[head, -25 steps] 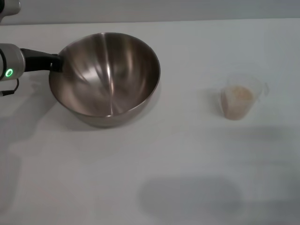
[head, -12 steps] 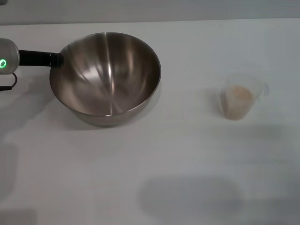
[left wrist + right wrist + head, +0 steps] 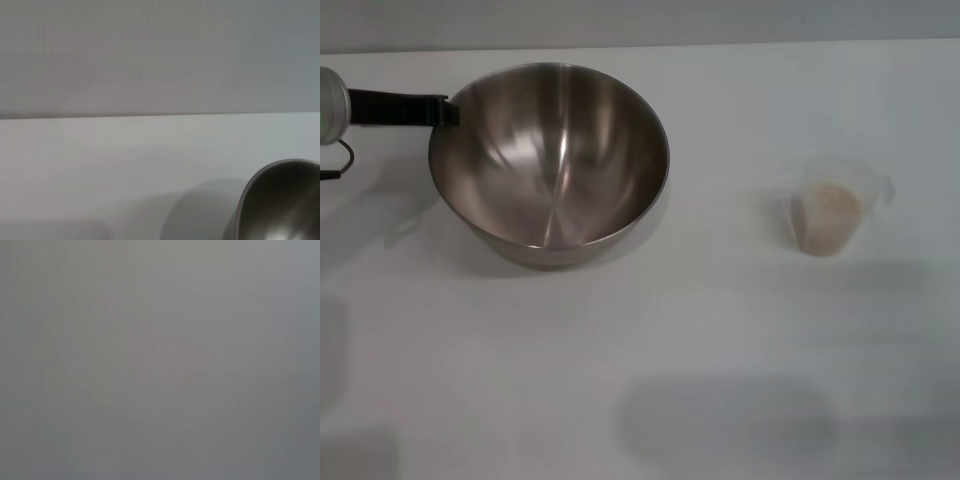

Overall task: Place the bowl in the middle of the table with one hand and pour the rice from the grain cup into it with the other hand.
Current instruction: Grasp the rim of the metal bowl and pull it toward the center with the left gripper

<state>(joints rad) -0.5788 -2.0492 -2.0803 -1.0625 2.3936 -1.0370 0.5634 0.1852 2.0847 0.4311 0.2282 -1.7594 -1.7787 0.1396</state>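
The steel bowl (image 3: 550, 160) sits left of centre on the white table (image 3: 650, 340), and its rim also shows in the left wrist view (image 3: 282, 200). My left gripper (image 3: 442, 110) reaches in from the left edge, its dark fingers (image 3: 400, 108) pinched on the bowl's left rim. At the right stands the clear grain cup (image 3: 835, 205) with rice (image 3: 828, 200) in it, upright and apart from the bowl. My right gripper is out of view, and its wrist view shows only a blank grey surface.
Soft shadows lie on the table's near part (image 3: 720, 415). A grey wall (image 3: 160, 55) rises behind the table's far edge.
The bowl has shifted a little farther back and to the right, and its opening has turned. My left arm has drawn back toward the left edge, fingers still at the rim. The cup has not moved.
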